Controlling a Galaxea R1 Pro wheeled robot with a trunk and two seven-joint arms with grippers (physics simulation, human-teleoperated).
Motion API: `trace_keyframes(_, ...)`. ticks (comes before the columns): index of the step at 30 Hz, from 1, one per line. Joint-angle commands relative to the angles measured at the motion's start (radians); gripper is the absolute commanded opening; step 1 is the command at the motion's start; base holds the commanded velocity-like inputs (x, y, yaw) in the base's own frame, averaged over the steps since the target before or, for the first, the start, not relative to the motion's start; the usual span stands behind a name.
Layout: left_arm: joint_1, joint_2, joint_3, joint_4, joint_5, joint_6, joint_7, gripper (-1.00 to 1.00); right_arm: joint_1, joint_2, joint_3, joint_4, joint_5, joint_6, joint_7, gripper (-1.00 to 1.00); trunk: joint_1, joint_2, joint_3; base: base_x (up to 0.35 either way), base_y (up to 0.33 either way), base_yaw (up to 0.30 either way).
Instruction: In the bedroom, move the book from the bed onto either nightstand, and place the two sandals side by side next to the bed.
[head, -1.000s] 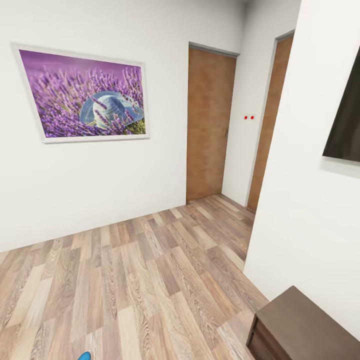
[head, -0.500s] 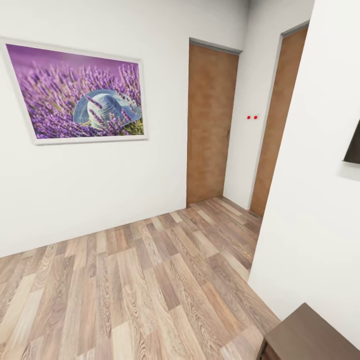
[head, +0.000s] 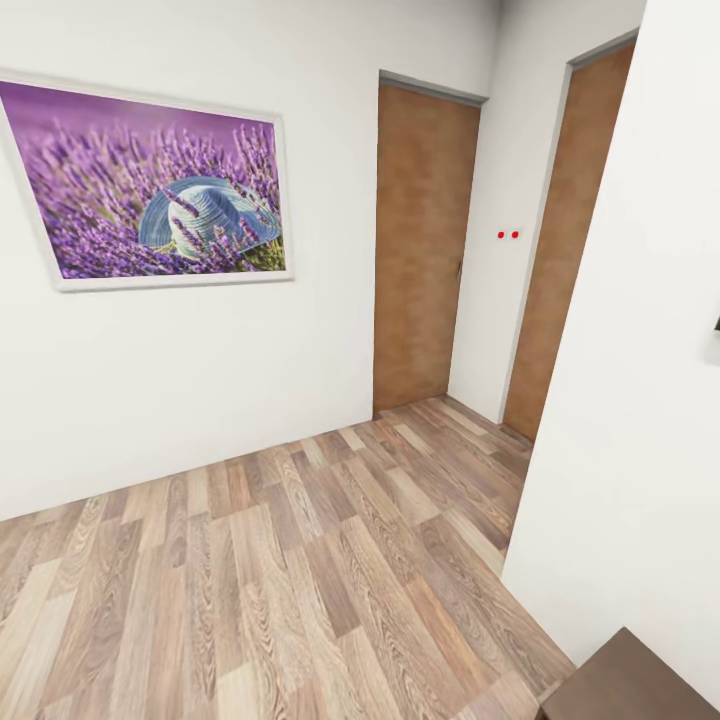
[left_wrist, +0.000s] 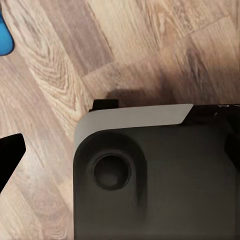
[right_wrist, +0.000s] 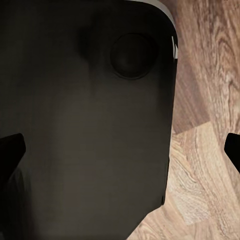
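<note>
Head view, lavender picture (head: 155, 185), wooden doors (head: 420, 245); plank floor (head: 300, 570)

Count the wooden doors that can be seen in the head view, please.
2. One tan door is in the far wall, right of the lavender picture. The second door is around the corner on the right, partly hidden by the near white wall.

Lying open ahead: wood-plank floor (head: 300, 560), running far toward a shut tan door (head: 420, 240). Closing in at right: white wall (head: 640, 400), with a dark cabinet corner (head: 630, 690) jutting near right. Blocking left: wall bearing a lavender picture (head: 150, 190). Crowding beneath both wrists: dark robot base (left_wrist: 150, 175).
</note>
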Motion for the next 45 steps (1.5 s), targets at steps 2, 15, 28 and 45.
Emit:
trace_keyframes(2, 0.000, 0.000, 0.000, 0.000, 0.000, -0.002, 0.000, 1.00, 0.000, 0.000, 0.000, 0.000, 0.000, 0.000, 0.000, 1.00, 0.000, 0.000, -0.001, 0.019, 0.000, 0.000)
trace_keyframes(15, 0.000, 0.004, 0.000, -0.002, 0.000, -0.001, 0.000, 1.00, 0.000, 0.000, 0.000, 0.000, 0.000, 0.000, 0.001, 1.00, 0.000, 0.000, -0.001, 0.100, 0.000, 0.000)
trace_keyframes(28, 0.000, 0.003, 0.000, -0.002, 0.000, -0.002, 0.000, 1.00, 0.000, 0.000, 0.000, 0.000, 0.000, 0.000, 0.001, 1.00, 0.000, 0.000, -0.001, 0.232, 0.000, 0.111)
trace_keyframes(45, 0.000, 0.003, 0.000, -0.002, 0.000, -0.002, 0.000, 1.00, 0.000, 0.000, -0.003, 0.000, 0.000, 0.000, 0.001, 1.00, 0.000, 0.000, -0.001, 0.125, 0.000, 0.100)
